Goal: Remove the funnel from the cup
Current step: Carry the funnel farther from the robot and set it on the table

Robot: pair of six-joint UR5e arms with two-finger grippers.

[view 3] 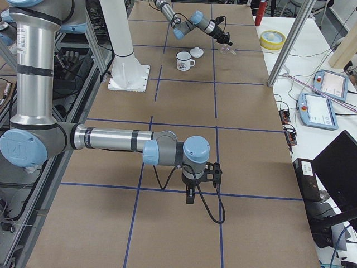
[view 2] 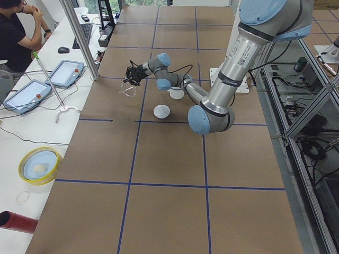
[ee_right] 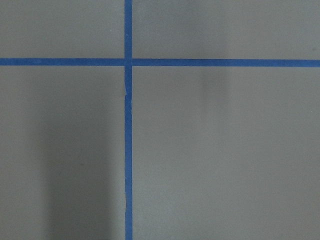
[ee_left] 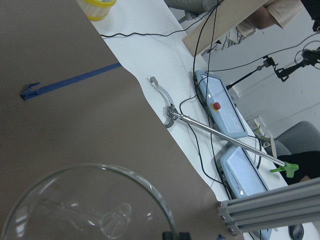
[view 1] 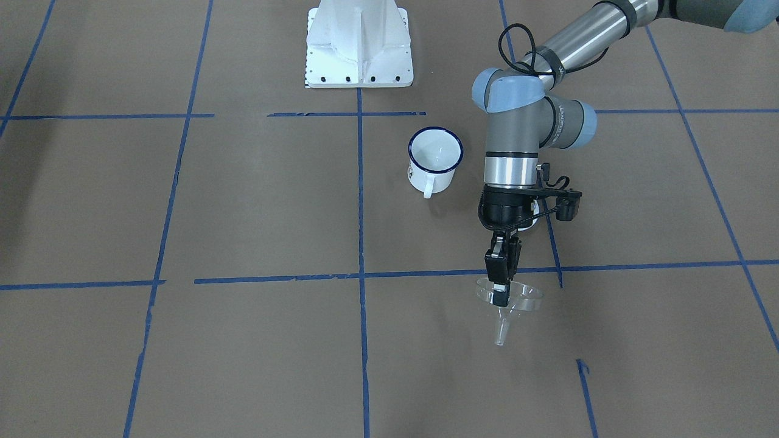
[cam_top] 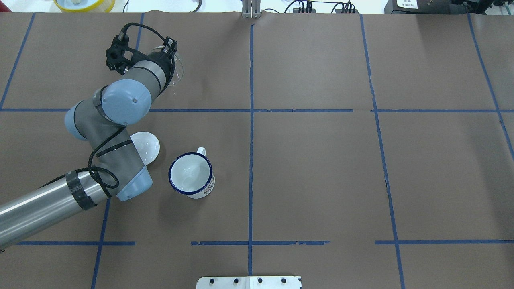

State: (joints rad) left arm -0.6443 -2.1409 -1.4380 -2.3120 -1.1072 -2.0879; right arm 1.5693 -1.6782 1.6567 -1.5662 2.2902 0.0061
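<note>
Funnel (view 1: 523, 297) out front, rim pinched tight in the clenched left jaws, spout hanging below them. Cup (view 1: 433, 161) stands well apart on the counter (view 1: 243, 213). Whether the right jaws are released or clenched, can't tell.

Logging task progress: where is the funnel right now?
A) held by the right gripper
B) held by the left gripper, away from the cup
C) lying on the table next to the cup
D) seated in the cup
B: the left gripper pinches the funnel by its rim between its fingers, well away from the cup, whose mouth is empty.
</note>
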